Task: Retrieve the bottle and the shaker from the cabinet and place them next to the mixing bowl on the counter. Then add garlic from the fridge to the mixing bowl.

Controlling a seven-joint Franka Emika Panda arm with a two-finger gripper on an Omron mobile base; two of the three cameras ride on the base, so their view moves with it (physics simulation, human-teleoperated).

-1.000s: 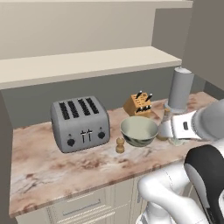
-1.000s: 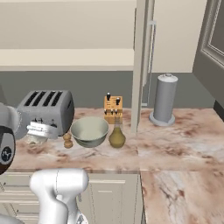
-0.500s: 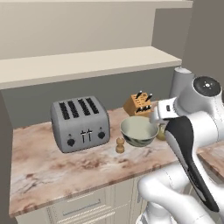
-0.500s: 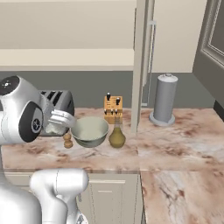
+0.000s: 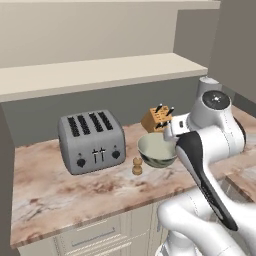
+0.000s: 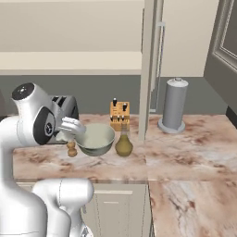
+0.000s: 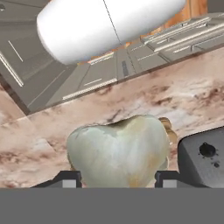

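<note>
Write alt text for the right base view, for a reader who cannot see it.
A white robot arm rises at the left, its hand beside the rim of the pale mixing bowl on the marble counter. The small wooden shaker stands left of the bowl and the olive glass bottle right of it. Behind are a toaster, a knife block and a grey cylinder.

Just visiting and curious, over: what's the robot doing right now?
Jaws clamped on garlic. Arm by the mixing bowl; shaker and bottle flank it. Nothing blocking.
</note>
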